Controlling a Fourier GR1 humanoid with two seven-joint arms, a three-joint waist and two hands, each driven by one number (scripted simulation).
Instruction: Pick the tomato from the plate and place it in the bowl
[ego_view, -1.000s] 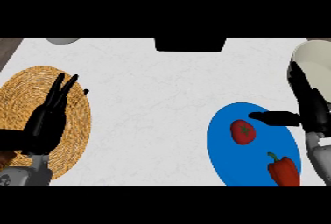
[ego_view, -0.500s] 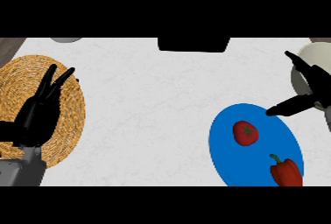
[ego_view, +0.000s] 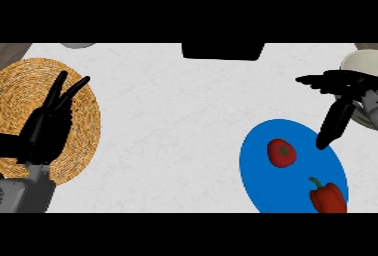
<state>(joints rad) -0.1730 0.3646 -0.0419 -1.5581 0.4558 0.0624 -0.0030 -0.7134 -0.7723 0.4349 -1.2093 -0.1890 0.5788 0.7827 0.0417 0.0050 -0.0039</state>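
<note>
- Tomato (ego_view: 281, 153) sits on the blue plate (ego_view: 258, 175), upper-left part of it, untouched.
- Red pepper (ego_view: 327, 196) on the same plate, lower right, apart from the tomato.
- Right robot hand (ego_view: 341, 95) at the view's right edge, above the plate: fingers close together and pointing left, thumb hanging down with its tip over the plate's upper right rim. Holds nothing; tip is near the tomato but not touching it.
- Bowl (ego_view: 363, 67), pale, at the upper right corner, partly hidden behind the right robot hand and cut by the edge.
- Left robot hand (ego_view: 50, 125) at the left, fingers straight and up, resting over the round woven mat (ego_view: 29, 85); holds nothing.
- Worktop (ego_view: 177, 125) is light grey, marbled.
- Dark block (ego_view: 223, 50) at the top centre edge; grey round thing (ego_view: 77, 45) at the top left, mostly cut off, cannot tell what it is.
</note>
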